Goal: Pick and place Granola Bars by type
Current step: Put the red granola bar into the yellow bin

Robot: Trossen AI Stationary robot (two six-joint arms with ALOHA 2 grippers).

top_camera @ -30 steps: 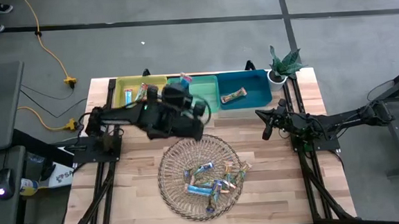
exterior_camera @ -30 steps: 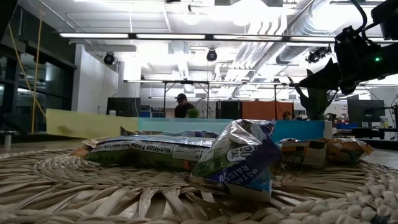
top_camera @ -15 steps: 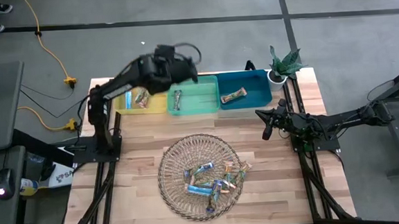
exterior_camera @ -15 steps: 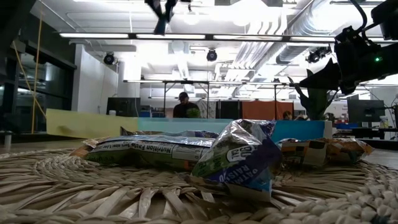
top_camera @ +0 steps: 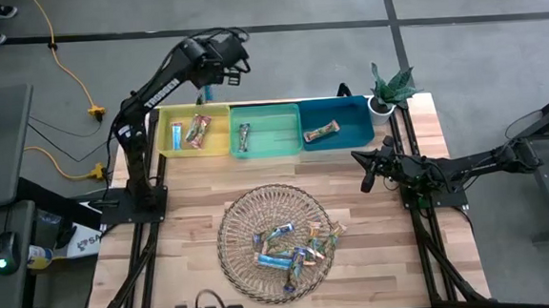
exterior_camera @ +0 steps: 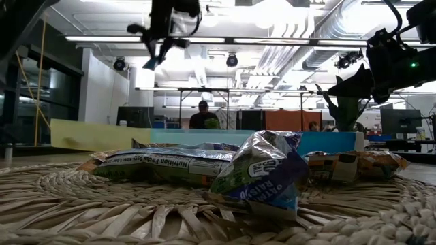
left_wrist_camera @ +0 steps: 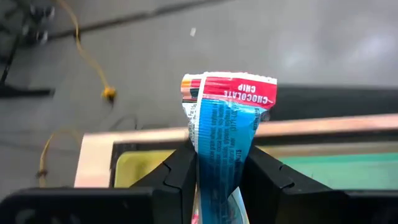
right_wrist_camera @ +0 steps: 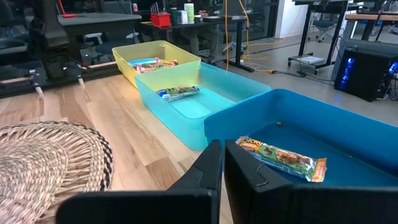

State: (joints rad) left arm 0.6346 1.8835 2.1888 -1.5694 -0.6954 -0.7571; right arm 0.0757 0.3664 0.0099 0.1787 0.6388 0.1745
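Several granola bars point(top_camera: 292, 249) lie heaped on the round wicker plate point(top_camera: 236, 223) at the near side of the table, blue, green and tan wrappers overlapping; in the low view a green one point(exterior_camera: 262, 173) sits crumpled right in front. Off to the right of the plate, the right gripper point(top_camera: 367, 181) waits low over the wood, fingers pressed together with nothing between them. Further back, three bins sit in a row along the far edge. The yellow bin point(top_camera: 218, 138) holds three bars point(top_camera: 187, 133), one blue, two reddish. The green bin point(top_camera: 273, 133) beside it holds one bar point(top_camera: 244, 137), and the teal bin point(top_camera: 354, 120) holds an orange-tan bar point(top_camera: 321, 130). A small potted plant point(top_camera: 388, 90) stands at the far right corner. Highest and furthest, the left gripper point(top_camera: 211, 80) hangs above the far rim of the yellow bin, its fingers point(left_wrist_camera: 180, 177) clamped on a blue chocolate chip bar point(left_wrist_camera: 221, 127) that sticks up between them, red end uppermost.
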